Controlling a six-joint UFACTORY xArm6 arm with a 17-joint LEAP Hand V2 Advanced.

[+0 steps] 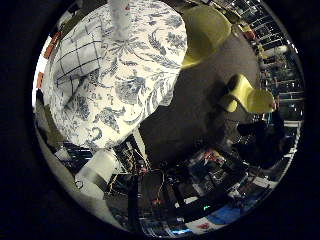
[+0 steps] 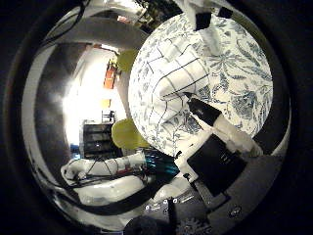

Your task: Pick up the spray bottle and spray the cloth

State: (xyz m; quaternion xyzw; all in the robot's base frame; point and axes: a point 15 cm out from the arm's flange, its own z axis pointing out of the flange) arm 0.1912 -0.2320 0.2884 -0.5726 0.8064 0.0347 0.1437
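Note:
A round table with a floral tablecloth (image 1: 150,70) stands below the palm, some way off. A white cloth with a black grid pattern (image 1: 80,55) lies on it; it also shows in the thumb side view (image 2: 181,83). A white bottle-like thing (image 1: 119,18) stands at the table's far edge beside the cloth; in the thumb side view a dark-topped thing (image 2: 202,20) stands there. My right hand (image 2: 223,132) is above the table, away from both. Its white and black fingers (image 2: 207,116) reach out straight towards the cloth with nothing between them.
Yellow chairs (image 1: 205,30) (image 1: 250,97) stand on the dark floor beside the table; another chair shows in the thumb side view (image 2: 127,132). Equipment and clutter (image 1: 150,175) lie by the table's near side. A bright doorway and shelves (image 2: 93,108) are further off.

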